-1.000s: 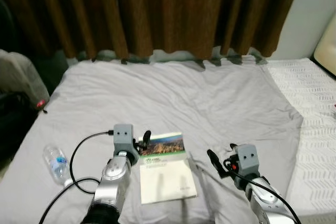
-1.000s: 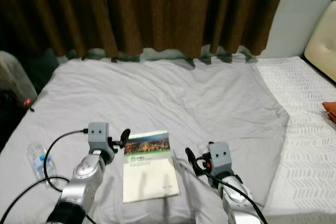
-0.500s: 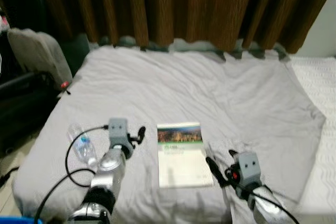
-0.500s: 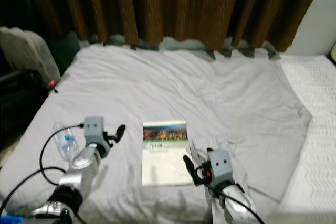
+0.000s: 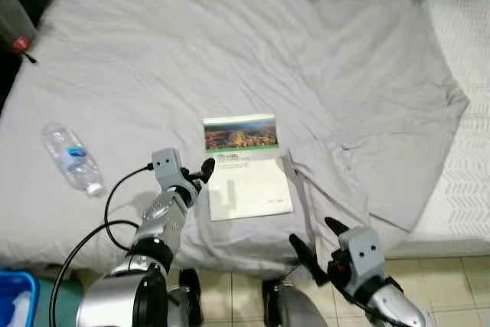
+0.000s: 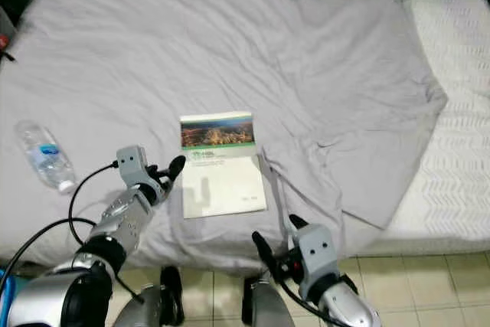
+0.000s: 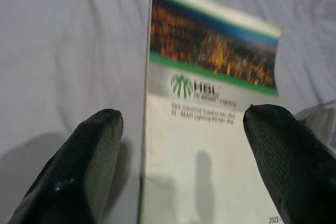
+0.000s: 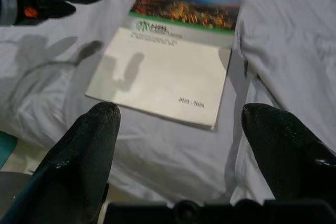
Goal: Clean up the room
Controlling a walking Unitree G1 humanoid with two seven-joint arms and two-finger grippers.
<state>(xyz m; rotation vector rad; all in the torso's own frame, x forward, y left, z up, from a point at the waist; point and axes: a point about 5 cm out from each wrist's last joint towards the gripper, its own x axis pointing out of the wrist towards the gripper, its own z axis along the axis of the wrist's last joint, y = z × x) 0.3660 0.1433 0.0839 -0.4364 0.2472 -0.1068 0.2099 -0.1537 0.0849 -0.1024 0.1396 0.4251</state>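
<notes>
A clear plastic bottle (image 5: 70,158) with a blue label lies on its side at the left of the grey bedsheet (image 5: 191,51), well apart from everything else. To its right, the left gripper (image 5: 205,168) hangs a hand's breadth above the sheet beside the booklet's left edge; in the left wrist view its fingers (image 7: 79,171) are spread wide with nothing between them, one over bare sheet and the other over the cover.

The booklet (image 5: 245,166) lies flat and closed near the front edge of the bed. Its cover has a band of a lit city at night along the top, a green stripe under it, then a white field with a green logo and small print. Its long axis runs from the front edge of the bed toward the far side, picture end farthest from the robot, slightly askew.

Right of it the sheet is rumpled into a fold (image 5: 306,189). The right gripper (image 5: 314,244) hovers well above the sheet near the bed's front edge, fingers (image 8: 84,150) wide apart and empty.
</notes>
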